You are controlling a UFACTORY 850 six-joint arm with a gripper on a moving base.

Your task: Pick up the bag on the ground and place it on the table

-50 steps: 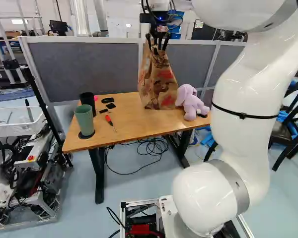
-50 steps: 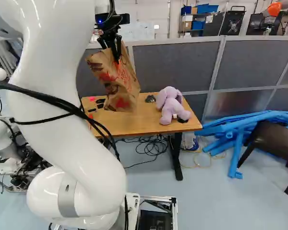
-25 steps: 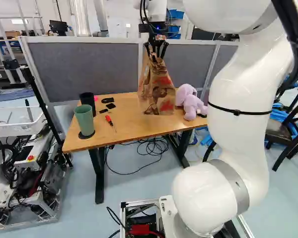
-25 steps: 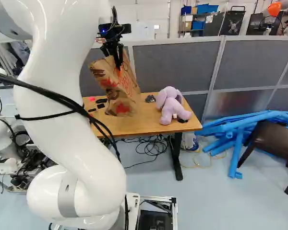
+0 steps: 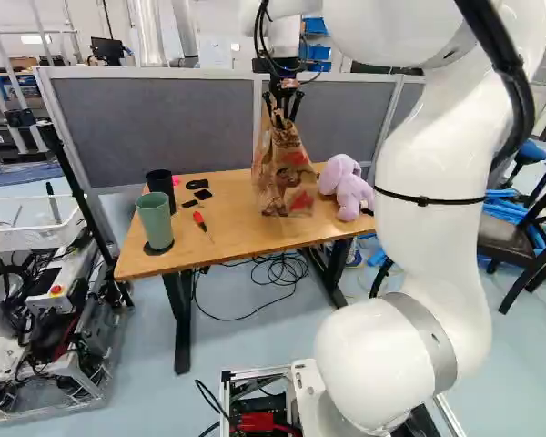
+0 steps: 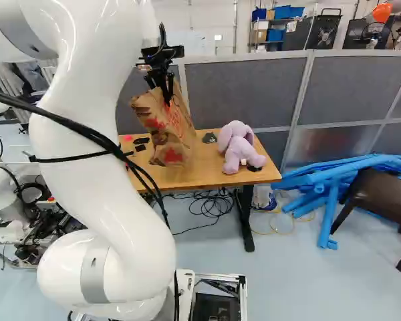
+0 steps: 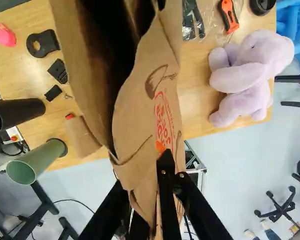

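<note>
The counter (image 5: 232, 238) lies under the bag (image 5: 289, 173), which tilts, my hand (image 6: 167, 100) pinching its paper; whether its base touches down I can't tell. If I release it leaning or high, it could topple, knocking the plush (image 7: 245, 75) or landing on the screwdriver (image 5: 199, 219).

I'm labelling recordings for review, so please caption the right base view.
Claw gripping the paper bag over the table, with a lilac plush toy off to the side.

open, tilted paper bag (image 5: 287, 177); wooden table (image 5: 237, 238) beneath
</note>
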